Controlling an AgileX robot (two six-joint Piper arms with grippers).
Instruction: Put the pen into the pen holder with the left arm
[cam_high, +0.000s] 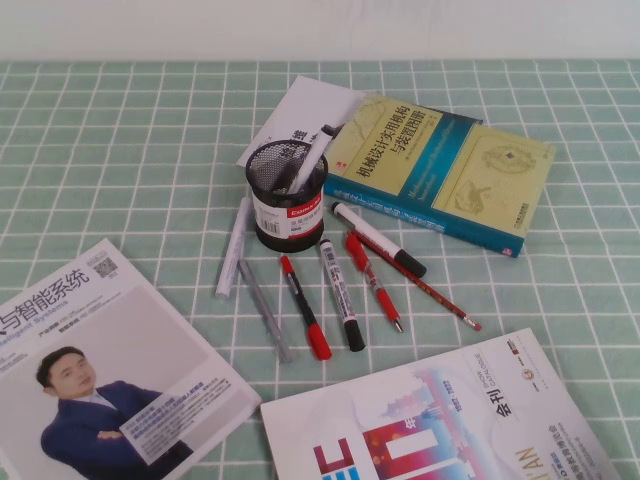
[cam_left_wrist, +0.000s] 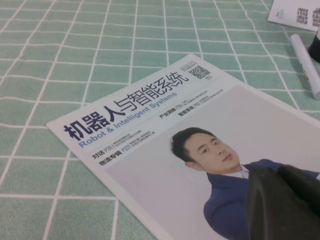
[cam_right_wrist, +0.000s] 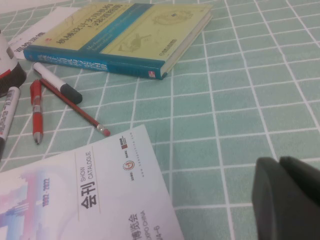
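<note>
The pale silvery-white pen (cam_high: 234, 247) lies flat on the green checked cloth, just left of the black mesh pen holder (cam_high: 287, 195), apart from it. The holder stands upright with a white marker (cam_high: 312, 157) sticking out of it. Neither arm shows in the high view. In the left wrist view my left gripper (cam_left_wrist: 278, 174) is shut and empty, low over a magazine (cam_left_wrist: 150, 130); the pen (cam_left_wrist: 305, 64) lies far off, with an edge of the holder (cam_left_wrist: 316, 46) beside it. In the right wrist view my right gripper (cam_right_wrist: 279, 163) is shut and empty over bare cloth.
A thin grey pen (cam_high: 265, 310), red pens (cam_high: 305, 320), a white marker with black ends (cam_high: 378, 239) and a red pencil (cam_high: 425, 290) lie in front of the holder. A yellow-green book (cam_high: 440, 170) lies behind it. Magazines lie at front left (cam_high: 110, 370) and front right (cam_high: 440, 420).
</note>
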